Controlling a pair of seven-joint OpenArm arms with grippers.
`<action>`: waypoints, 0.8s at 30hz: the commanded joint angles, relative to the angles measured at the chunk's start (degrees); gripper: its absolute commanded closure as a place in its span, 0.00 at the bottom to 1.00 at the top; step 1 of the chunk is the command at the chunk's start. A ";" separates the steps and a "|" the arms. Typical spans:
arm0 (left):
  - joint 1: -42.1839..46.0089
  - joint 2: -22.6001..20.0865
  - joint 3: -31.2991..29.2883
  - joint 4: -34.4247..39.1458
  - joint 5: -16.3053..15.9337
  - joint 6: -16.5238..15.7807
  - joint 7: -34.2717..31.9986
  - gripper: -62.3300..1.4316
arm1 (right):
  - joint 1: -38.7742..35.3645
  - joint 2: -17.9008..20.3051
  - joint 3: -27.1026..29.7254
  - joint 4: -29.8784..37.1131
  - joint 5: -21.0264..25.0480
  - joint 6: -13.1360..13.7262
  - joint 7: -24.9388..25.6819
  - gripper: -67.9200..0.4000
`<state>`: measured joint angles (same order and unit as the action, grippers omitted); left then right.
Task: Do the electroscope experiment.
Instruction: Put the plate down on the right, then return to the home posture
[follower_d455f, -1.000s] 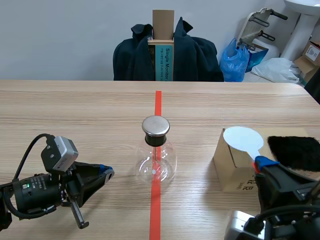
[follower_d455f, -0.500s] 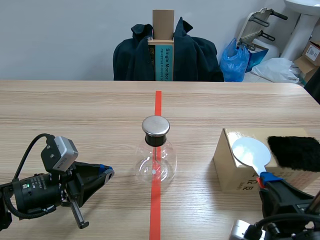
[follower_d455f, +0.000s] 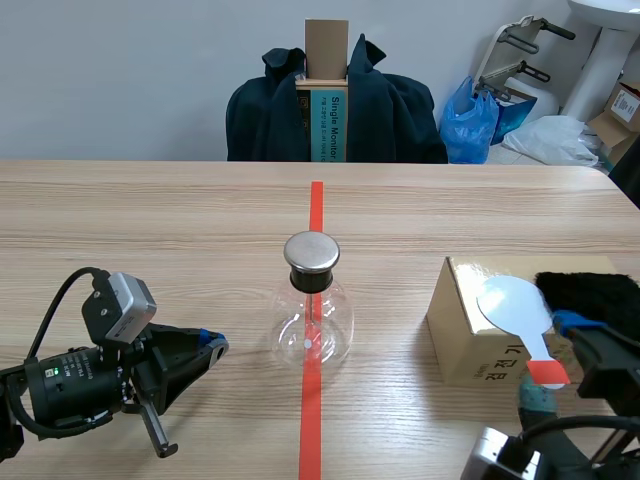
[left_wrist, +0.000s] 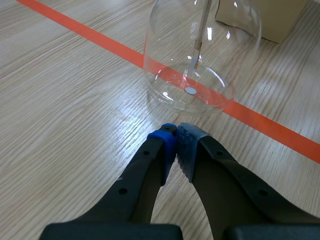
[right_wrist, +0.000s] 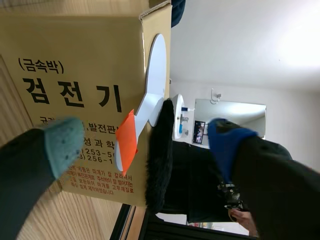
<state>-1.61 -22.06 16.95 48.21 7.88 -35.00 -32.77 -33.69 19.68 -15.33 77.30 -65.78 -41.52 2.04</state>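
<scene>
Nearest the robot, low on the left side of the table (follower_d455f: 150, 230), the left end effector (left_wrist: 175, 136) lies with its two fingers pressed together on nothing. Its tips are aimed at the base of the electroscope but stop short of it.

On the right, the right end effector (follower_d455f: 553, 362) is spread wide, with its grey-green pad (right_wrist: 62, 142) on one side and its blue pad (right_wrist: 227, 142) on the other. Between them, touched by neither, hangs the orange-red handle (follower_d455f: 547, 373) of a white paddle (follower_d455f: 512, 303). The paddle's round disc rests on top of a cardboard box (follower_d455f: 465, 345), and the handle juts out past the box's near edge. Just beside the paddle, also on the box, lies a black fur cloth (follower_d455f: 590, 298).

At the middle of the table, on the orange-red tape line, stands the electroscope (follower_d455f: 312, 330). It is a round clear glass flask with a metal cap (follower_d455f: 312, 252) and a thin rod inside.

The paddle looks thin, light and stiff, and is probably slick. The overhanging handle is the place to pinch it, with its flat faces between the pads. The fur should be soft and squashy, and could easily be dragged along by accident. The flask is likely fragile and smooth, so it is best not squeezed and met only at its cap.

Beyond the table are a chair draped with a dark jacket (follower_d455f: 390, 115) and a blue bag (follower_d455f: 470, 120).
</scene>
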 joint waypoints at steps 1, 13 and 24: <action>-0.15 0.09 -0.26 1.14 -0.81 -0.22 -0.59 0.93 | 0.52 0.63 0.63 1.60 0.00 -3.34 -0.07 0.03; 9.62 -6.40 -0.68 10.69 -3.65 -0.28 -1.55 0.00 | -2.93 1.09 0.70 2.38 5.03 -1.49 -2.51 0.00; 30.80 -12.24 -10.45 32.04 -6.95 0.72 -3.58 0.00 | -20.50 13.64 1.99 20.44 34.67 1.79 5.18 0.00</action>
<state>28.77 -34.17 6.37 79.64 1.69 -34.50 -35.64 -54.37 31.77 -14.66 97.51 -31.79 -40.34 6.96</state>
